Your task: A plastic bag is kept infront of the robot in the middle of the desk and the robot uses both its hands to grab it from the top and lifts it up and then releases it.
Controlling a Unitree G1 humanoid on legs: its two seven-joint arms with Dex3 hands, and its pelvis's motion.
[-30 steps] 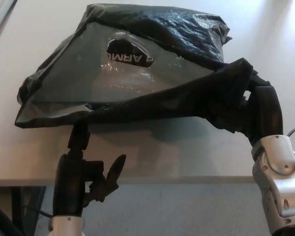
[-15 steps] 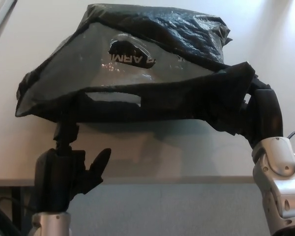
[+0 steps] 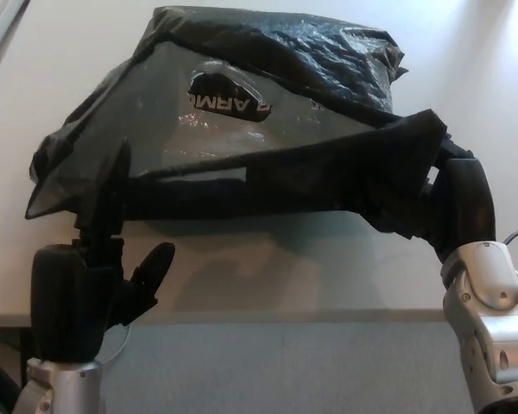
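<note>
Head view shows you the plastic bag (image 3: 242,129), dark and translucent with white lettering, lying on the pale table (image 3: 52,69). Your right hand (image 3: 453,203) is closed on the bag's right edge, the film bunched around its fingers. Your left hand (image 3: 91,280) sits below the bag's left edge, thumb splayed out, one finger (image 3: 112,194) standing up against the film; you cannot tell whether it grips anything.

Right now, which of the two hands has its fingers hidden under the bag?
The right hand: the black plastic bag drapes over it. The left hand shows its fingers plainly.
</note>
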